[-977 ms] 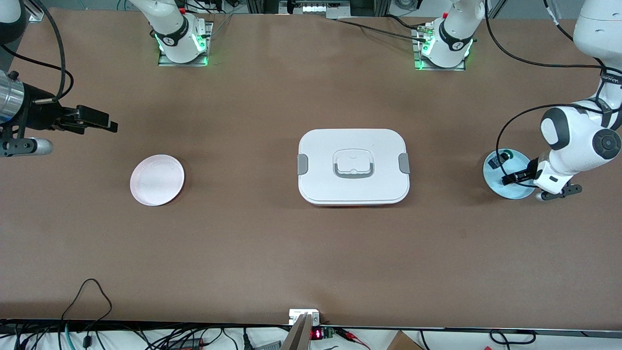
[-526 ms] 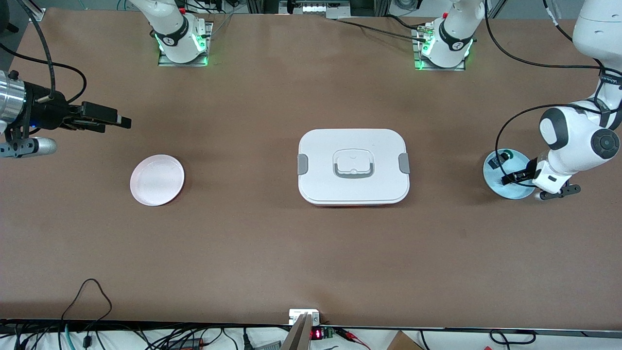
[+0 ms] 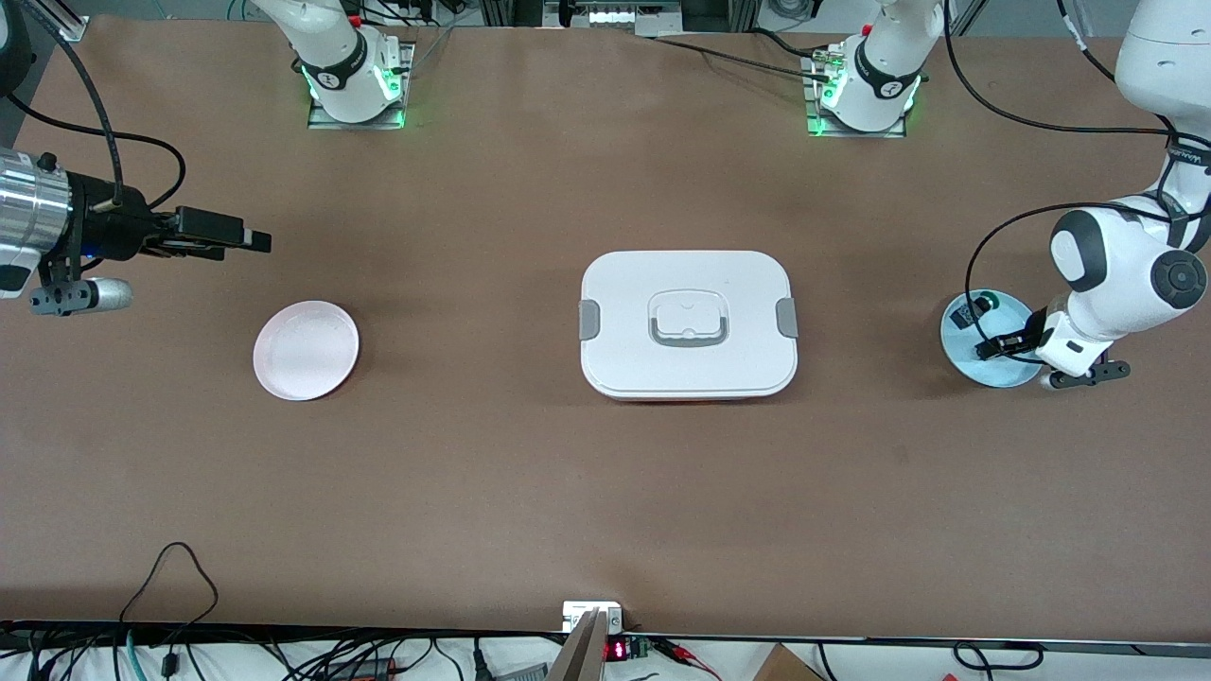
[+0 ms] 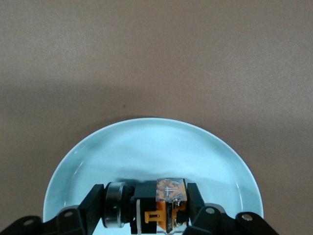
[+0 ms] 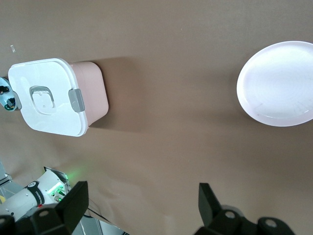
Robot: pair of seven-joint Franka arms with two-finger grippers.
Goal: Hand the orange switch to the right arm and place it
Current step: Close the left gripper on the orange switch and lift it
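Note:
In the left wrist view the orange switch (image 4: 168, 198), a black body with an orange part and a silver ring, sits between my left gripper's fingers (image 4: 146, 203), which are shut on it just over the light blue plate (image 4: 146, 147). In the front view the left gripper (image 3: 993, 347) is low over that plate (image 3: 1003, 374) at the left arm's end of the table; the orange switch is hidden there. My right gripper (image 3: 255, 240) is open and empty, up in the air at the right arm's end, near the pink plate (image 3: 306, 350). Its own view shows its jaws (image 5: 142, 198) wide apart.
A small black switch with a green cap (image 3: 987, 303) lies on the blue plate's rim part farther from the front camera. A white lidded box with grey clips (image 3: 689, 323) stands mid-table; it also shows in the right wrist view (image 5: 49, 98), as does the pink plate (image 5: 279, 83).
My right gripper has moved along the table toward the left arm's end, staying open. My left gripper has stayed over the blue plate, shifting only slightly.

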